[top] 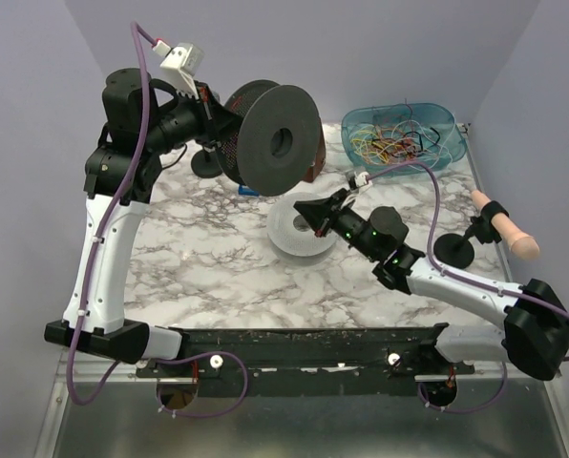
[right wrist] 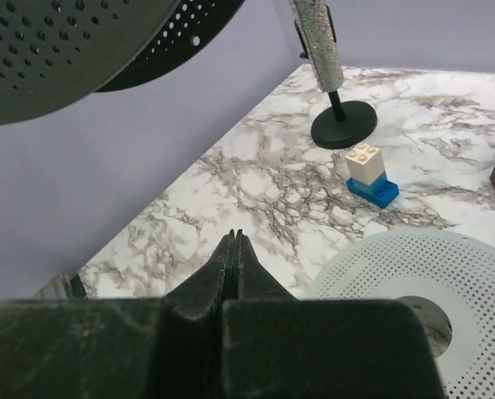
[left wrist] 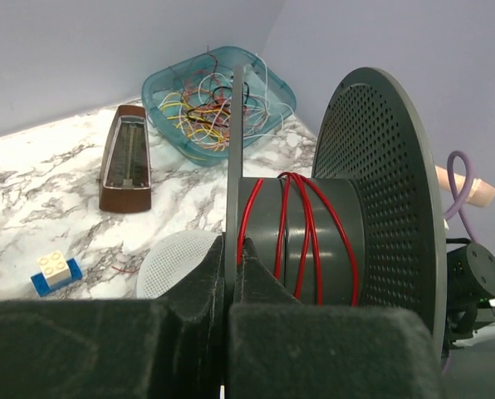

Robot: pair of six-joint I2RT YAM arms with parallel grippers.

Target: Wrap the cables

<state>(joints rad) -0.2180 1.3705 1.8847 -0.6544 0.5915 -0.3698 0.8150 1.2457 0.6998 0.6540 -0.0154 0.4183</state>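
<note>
My left gripper (left wrist: 235, 245) is shut on the thin flange of a dark grey perforated spool (left wrist: 380, 191) and holds it up above the table (top: 199, 258). A red cable (left wrist: 301, 224) is wound in a few turns round the spool's core. The spool (top: 280, 138) shows raised at the back in the top view, with my left gripper (top: 218, 119) at its left side. A multicoloured tangle of cables (top: 399, 143) lies in a blue tub (left wrist: 156, 83). My right gripper (right wrist: 235, 235) is shut with nothing visible in it, well above the table over a white spool (right wrist: 430, 283).
A white-on-blue brick (right wrist: 370, 174) and a black stand (right wrist: 343, 125) are at the back left. A brown wedge-shaped box (left wrist: 125, 158) lies near the tub. A second stand with a peach handle (top: 502, 227) is at the right edge. The white spool (top: 299, 234) lies flat mid-table.
</note>
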